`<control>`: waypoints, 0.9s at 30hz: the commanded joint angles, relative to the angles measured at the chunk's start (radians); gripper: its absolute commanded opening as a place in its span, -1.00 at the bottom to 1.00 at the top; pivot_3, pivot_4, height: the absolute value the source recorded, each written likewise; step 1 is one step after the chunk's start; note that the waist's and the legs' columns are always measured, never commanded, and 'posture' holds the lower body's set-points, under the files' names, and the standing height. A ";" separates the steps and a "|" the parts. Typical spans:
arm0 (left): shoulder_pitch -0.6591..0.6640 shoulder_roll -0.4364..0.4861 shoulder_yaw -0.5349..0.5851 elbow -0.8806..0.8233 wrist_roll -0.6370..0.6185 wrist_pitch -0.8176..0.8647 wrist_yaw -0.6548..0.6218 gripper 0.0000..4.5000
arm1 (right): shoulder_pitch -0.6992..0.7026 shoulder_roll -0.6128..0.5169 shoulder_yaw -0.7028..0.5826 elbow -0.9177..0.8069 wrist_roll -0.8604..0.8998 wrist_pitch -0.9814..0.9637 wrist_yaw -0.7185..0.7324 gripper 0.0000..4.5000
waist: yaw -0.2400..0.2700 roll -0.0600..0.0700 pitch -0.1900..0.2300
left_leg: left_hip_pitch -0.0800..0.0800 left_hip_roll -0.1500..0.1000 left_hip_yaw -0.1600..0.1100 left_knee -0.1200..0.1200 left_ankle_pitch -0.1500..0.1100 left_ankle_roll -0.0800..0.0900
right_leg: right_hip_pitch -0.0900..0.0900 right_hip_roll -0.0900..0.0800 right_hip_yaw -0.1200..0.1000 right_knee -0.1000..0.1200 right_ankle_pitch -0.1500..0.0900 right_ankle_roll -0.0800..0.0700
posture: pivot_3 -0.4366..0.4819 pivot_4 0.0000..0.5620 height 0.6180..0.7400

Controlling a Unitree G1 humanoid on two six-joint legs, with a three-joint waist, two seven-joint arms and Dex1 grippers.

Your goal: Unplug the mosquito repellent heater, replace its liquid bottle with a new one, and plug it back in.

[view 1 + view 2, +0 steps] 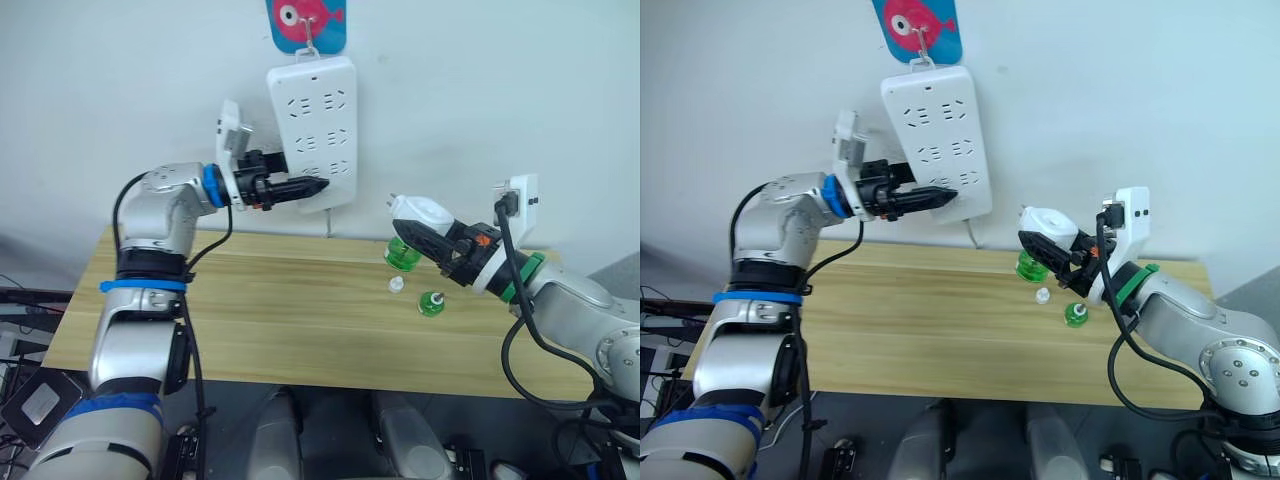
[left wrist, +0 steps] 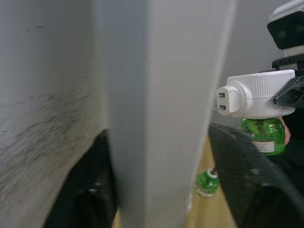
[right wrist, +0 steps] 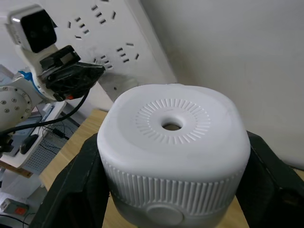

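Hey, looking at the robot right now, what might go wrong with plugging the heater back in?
The power strip hangs from one hook and tilts; the left gripper is closing on its edge, but a push might still swing it. The heater, with a green bottle under it, sits in the right gripper, prongs apart from the strip, so they may miss the slots. A spare bottle and small cap below could get knocked.

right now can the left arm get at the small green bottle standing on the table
Probably not without backing off first: the left end effector is closing on the power strip's lower edge. The small green bottle stands across the table, beneath the right end effector holding the heater.
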 commanded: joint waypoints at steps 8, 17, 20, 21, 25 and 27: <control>-0.022 -0.006 0.051 -0.012 -0.055 0.102 0.007 -0.42 | -0.211 0.059 0.109 -0.051 0.010 0.023 -0.080 0.36 | -0.005 0.000 0.000 | 0.000 0.000 0.000 0.001 0.000 0.000 | 0.000 0.000 0.000 0.002 0.000 0.000 | -0.44 -0.08 1.00; -0.021 -0.021 0.041 -0.018 -0.046 0.103 0.011 -0.42 | -0.309 0.145 0.214 0.046 -0.159 0.097 -0.185 0.36 | -0.003 0.000 0.000 | 0.000 0.000 0.000 0.001 0.001 0.000 | 0.000 0.000 0.000 0.002 0.000 0.000 | -0.44 -0.07 1.00; -0.013 -0.019 0.040 -0.030 -0.048 0.107 0.009 -0.42 | -0.320 0.175 0.200 0.063 -0.198 0.102 -0.187 0.36 | -0.004 0.000 0.000 | 0.000 0.000 0.000 0.001 0.001 0.000 | -0.001 0.000 0.000 0.002 0.000 0.000 | -0.43 -0.06 1.00; -0.011 -0.018 0.041 -0.033 -0.048 0.108 0.009 -0.42 | -0.322 0.184 0.195 0.064 -0.204 0.104 -0.186 0.36 | -0.004 0.000 0.000 | 0.000 0.000 0.000 0.001 0.001 0.001 | -0.001 0.000 0.000 0.003 0.000 0.000 | -0.43 -0.06 1.00; -0.007 -0.016 0.039 -0.035 -0.046 0.102 0.011 -0.42 | -0.328 0.207 0.173 0.065 -0.209 0.112 -0.179 0.36 | -0.004 0.000 0.000 | 0.000 0.000 0.000 0.001 0.002 0.001 | -0.001 0.000 0.000 0.003 0.000 0.000 | -0.43 -0.05 1.00; -0.007 -0.019 0.037 -0.036 -0.042 0.096 0.013 -0.42 | -0.334 0.218 0.163 0.066 -0.207 0.113 -0.172 0.36 | -0.004 0.000 0.000 | 0.000 0.000 0.000 0.001 0.002 0.001 | -0.001 0.000 0.000 0.003 0.000 0.000 | -0.42 -0.05 1.00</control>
